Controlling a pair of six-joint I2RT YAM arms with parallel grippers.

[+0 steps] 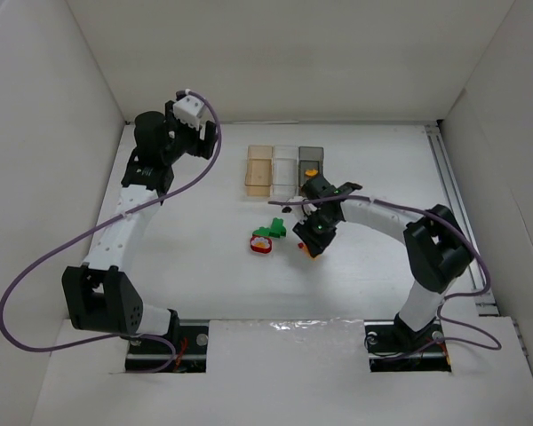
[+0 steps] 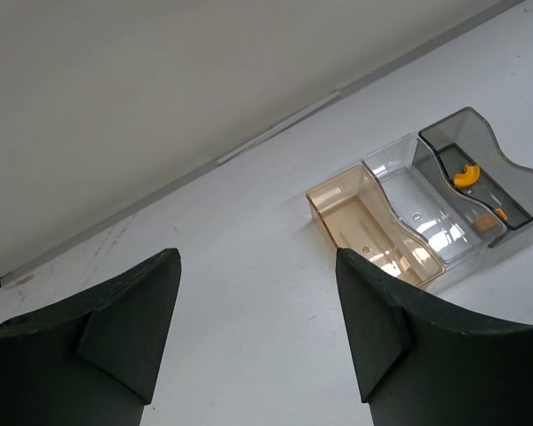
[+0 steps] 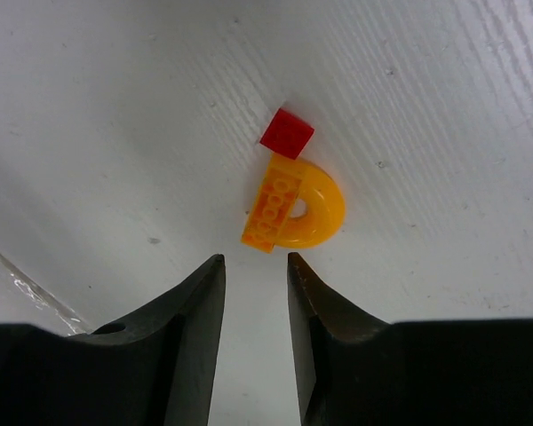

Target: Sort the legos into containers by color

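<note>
**A:** Right side first. Where is the orange arch piece?

**B:** On the bare counter, about mid-counter, slightly toward the right edge and on the near side of the containers. It lies flat, with its straight studded side to the left in the wrist view. A red brick sits at its far end and appears to touch it.

**A:** State of the right gripper?

**B:** Jaws a narrow gap apart, nothing between them. The tips stop just short of the arch, with no contact visible.

**A:** And the left gripper?

**B:** Raised near the far-left corner of the counter. Jaws wide apart, holding nothing, facing the row of containers.

**A:** Handling notes?

**B:** Judgement only. It looks like hard, glossy plastic, light and stiff, so crushing is not a worry. It will probably skid or spin if one finger lands first. The curved back offers poor purchase. The better hold seems to be across the two ends of the straight studded side, which are flat faces. The present gap looks narrower than the piece, so the jaws would need to widen.

**A:** Risks? Destination?

**B:** The red brick may get dragged along. The likely destination is the dark grey container, rightmost in the row by the far edge, which already holds orange pieces.
</note>
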